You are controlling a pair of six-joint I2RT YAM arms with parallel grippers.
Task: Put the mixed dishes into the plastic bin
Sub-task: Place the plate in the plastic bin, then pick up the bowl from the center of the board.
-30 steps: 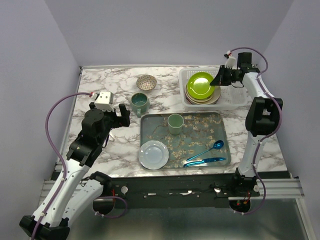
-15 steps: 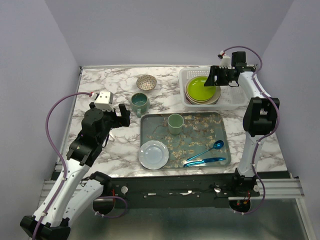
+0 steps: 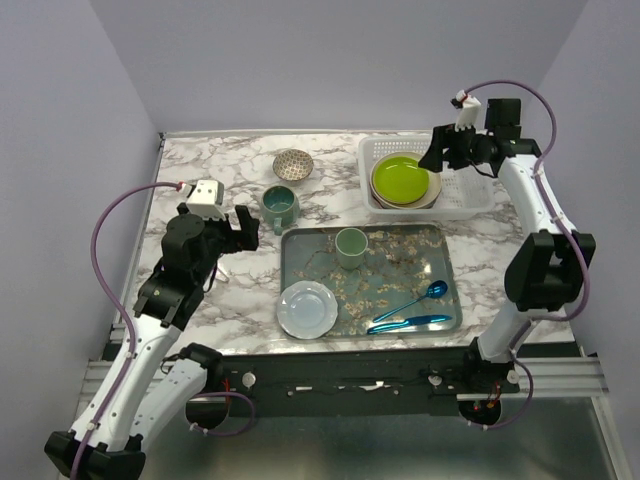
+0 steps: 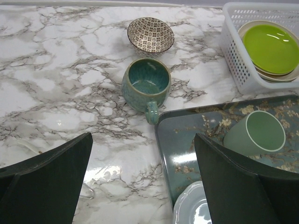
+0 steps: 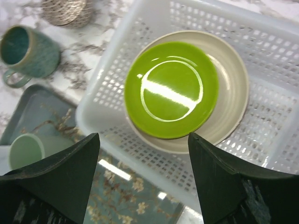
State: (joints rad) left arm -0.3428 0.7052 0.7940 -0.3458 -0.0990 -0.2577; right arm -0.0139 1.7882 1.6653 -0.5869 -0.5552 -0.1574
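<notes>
Lime green plate (image 3: 400,178) lies on cream plate (image 3: 428,197) in white bin (image 3: 470,208), right gripper (image 3: 438,157) spread and empty above it; teal mug (image 3: 279,205) and speckled bowl (image 3: 292,164) not yet binned, left gripper (image 3: 245,222) spread near the mug.

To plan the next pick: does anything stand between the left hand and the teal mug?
Nothing visible does. Only bare marble table lies between the open left hand and the teal mug. The tray corner sits beside its handle.
</notes>
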